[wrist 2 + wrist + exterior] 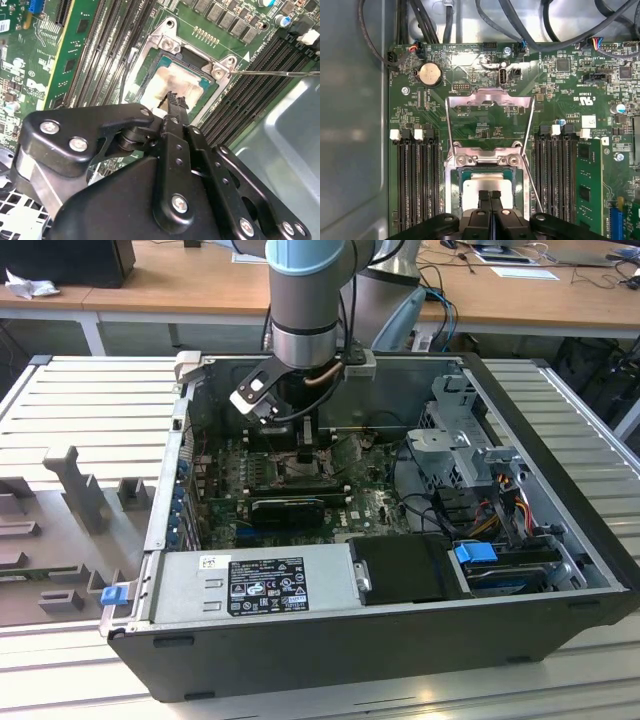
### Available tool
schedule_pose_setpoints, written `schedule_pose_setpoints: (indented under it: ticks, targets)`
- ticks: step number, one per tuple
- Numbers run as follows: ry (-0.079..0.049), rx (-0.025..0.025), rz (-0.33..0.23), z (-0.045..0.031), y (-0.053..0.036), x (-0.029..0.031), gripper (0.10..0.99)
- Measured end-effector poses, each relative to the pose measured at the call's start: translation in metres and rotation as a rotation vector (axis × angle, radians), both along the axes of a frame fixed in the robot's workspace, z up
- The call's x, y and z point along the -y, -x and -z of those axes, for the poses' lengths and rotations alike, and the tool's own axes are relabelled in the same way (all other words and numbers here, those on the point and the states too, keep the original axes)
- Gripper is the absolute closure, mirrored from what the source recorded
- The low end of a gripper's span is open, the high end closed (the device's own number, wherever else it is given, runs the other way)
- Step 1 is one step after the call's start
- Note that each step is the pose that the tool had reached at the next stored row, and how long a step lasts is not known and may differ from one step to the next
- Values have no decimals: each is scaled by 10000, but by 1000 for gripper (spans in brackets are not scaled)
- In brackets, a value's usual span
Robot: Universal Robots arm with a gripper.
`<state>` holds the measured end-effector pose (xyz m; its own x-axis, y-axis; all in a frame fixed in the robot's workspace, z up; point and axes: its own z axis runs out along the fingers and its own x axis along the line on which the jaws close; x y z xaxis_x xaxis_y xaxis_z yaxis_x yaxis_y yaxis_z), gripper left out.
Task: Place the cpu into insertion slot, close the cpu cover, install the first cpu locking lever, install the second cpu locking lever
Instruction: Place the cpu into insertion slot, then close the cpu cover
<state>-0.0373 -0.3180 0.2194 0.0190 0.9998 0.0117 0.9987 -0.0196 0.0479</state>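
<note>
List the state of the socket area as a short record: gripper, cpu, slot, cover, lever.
gripper: fingers shut together, tips over the middle of the cpu's top; whether they touch it cannot be told
cpu: lying flat inside the insertion slot
insertion slot: silver rim on green board, memory slots on both sides
cpu cover: swung open, clear of the slot, not yet closed
locking lever: thin metal rod, unlatched, pointing away from the slot
computer case: lying open, arm reaching down into it

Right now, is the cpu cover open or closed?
Open. The cpu cover is folded back off the insertion slot, leaving the cpu uncovered inside.
</note>
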Motion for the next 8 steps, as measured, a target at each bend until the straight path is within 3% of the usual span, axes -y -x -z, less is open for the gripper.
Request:
schedule_pose_setpoints:
  ticks: [4, 5, 6, 7, 8]
  targets:
    - [0, -17, 0, -56, -3, 0, 980]
    - [-3, -126, 0, -59, -29, -1, 980]
    - [-5, -197, 1, -59, -53, 0, 980]
    - [-32, -238, 0, -61, -61, 5, 980]
    - [-79, -237, 0, -60, -63, 10, 980]
